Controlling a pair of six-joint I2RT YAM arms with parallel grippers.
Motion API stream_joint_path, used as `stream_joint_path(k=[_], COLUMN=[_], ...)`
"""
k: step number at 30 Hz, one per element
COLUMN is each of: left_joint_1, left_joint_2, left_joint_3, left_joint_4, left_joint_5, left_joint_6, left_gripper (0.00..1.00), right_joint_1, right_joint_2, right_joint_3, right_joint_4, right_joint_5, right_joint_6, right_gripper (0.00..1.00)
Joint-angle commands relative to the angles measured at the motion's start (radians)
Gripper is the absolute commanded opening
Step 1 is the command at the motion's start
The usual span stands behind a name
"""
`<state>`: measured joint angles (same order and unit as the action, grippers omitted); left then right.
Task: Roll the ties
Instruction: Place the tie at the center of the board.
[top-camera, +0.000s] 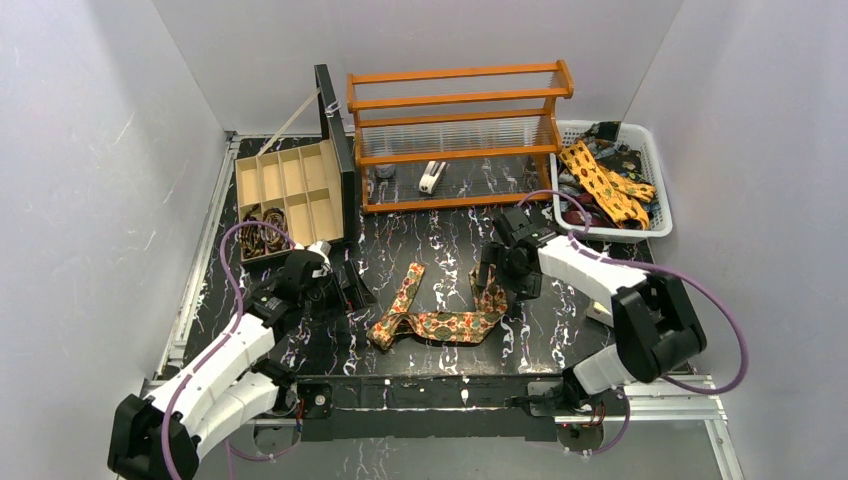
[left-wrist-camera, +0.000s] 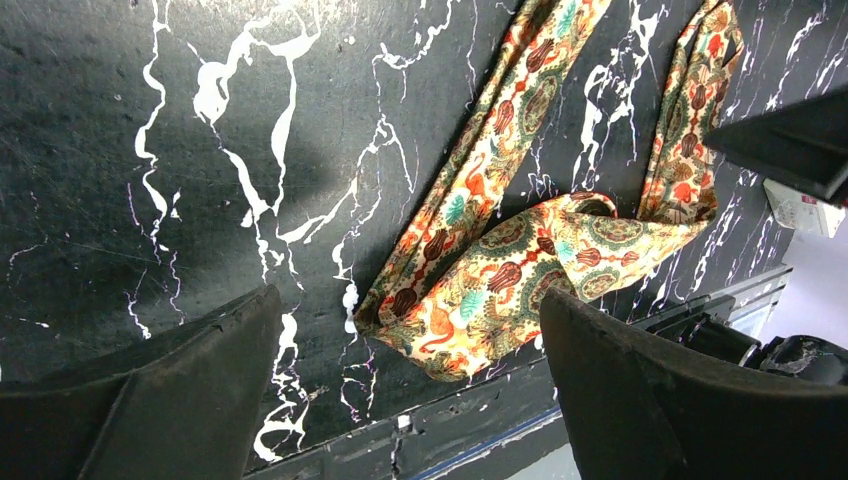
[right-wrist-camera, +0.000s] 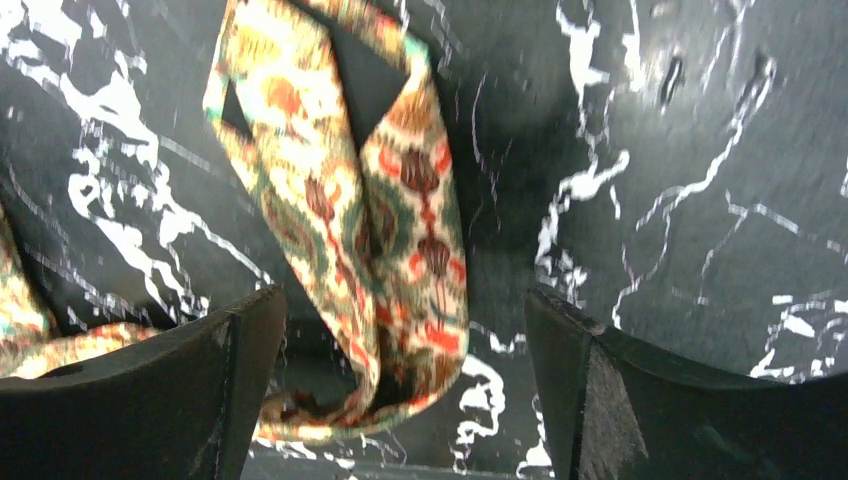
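Observation:
One patterned tie (top-camera: 440, 322), brown-red with gold-green motifs, lies unrolled in a loose U on the black marbled table (top-camera: 440, 240). My left gripper (top-camera: 352, 288) hovers just left of its left folded end, open. In the left wrist view that end (left-wrist-camera: 480, 300) lies ahead of the open left gripper (left-wrist-camera: 408, 335), untouched. My right gripper (top-camera: 491, 272) stands open over the tie's right arm. In the right wrist view the right folded end (right-wrist-camera: 380, 240) lies on the table between the spread fingers of the right gripper (right-wrist-camera: 400, 310), not clamped.
An open compartment box (top-camera: 290, 190) at the back left holds coiled ties (top-camera: 262, 230). A wooden rack (top-camera: 460, 130) stands at the back middle with a small white object (top-camera: 430, 178) under it. A white basket (top-camera: 660, 205) of loose ties (top-camera: 605, 185) sits at the back right.

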<state>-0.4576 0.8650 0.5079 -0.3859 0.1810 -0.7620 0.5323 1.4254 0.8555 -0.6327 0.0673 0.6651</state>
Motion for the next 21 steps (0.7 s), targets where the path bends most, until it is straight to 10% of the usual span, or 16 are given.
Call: stream_joint_path(k=[1,12,21], left_joint_1=[-0.016,-0.023,-0.023], left_joint_2=[-0.001,0.037,0.050], left_joint_3=[-0.026,-0.004,0.042], left_joint_4=[0.019,0.000,-0.099], left_joint_5=[-0.011,0.000,-0.060], left_joint_6=[-0.040,-0.004,0.008], left_gripper=[0.98,0.97,0.98], right_joint_1=[-0.052,-0.088,-0.054], right_joint_2=[0.104,0.282,0.278], right_joint_3=[0.070,0.143,0.164], right_joint_4=[0.088,0.140,0.051], right_joint_5=[0.004,-0.154,-0.074], right_joint_6=[-0.045,-0.157,-0.198], right_gripper=[0.92,0.42,0.61])
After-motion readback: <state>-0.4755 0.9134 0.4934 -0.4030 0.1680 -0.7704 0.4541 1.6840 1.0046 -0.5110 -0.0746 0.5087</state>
